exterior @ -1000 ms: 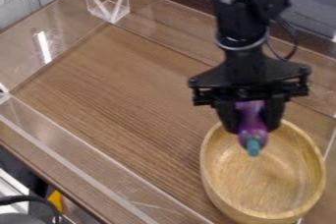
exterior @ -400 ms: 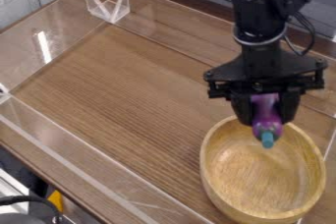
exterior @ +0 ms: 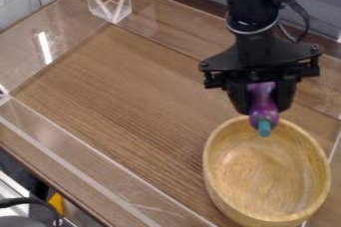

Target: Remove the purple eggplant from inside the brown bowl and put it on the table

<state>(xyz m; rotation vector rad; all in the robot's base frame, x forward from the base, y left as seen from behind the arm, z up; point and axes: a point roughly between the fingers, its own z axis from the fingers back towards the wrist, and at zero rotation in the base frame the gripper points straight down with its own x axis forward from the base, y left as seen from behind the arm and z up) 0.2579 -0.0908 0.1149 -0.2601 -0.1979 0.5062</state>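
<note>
The purple eggplant (exterior: 264, 105) hangs stem-down, its teal tip (exterior: 264, 126) just above the far rim of the brown bowl (exterior: 266, 174). My gripper (exterior: 262, 100) points steeply down over the bowl's far edge and is shut on the eggplant, a black finger (exterior: 242, 99) on each side of it. The bowl is a wide, shallow, light-brown wooden dish at the lower right, with nothing lying inside. The table (exterior: 134, 102) is brown wood grain and stretches left of the bowl.
Low clear acrylic walls (exterior: 40, 42) border the tabletop on the left and near sides. A small clear stand (exterior: 110, 4) sits at the back left corner. Black cables hang behind the arm at the top.
The gripper has lifted the eggplant up out of the bowl. It swung right at first, then came back left and farther from the camera, toward the bowl's far rim.
</note>
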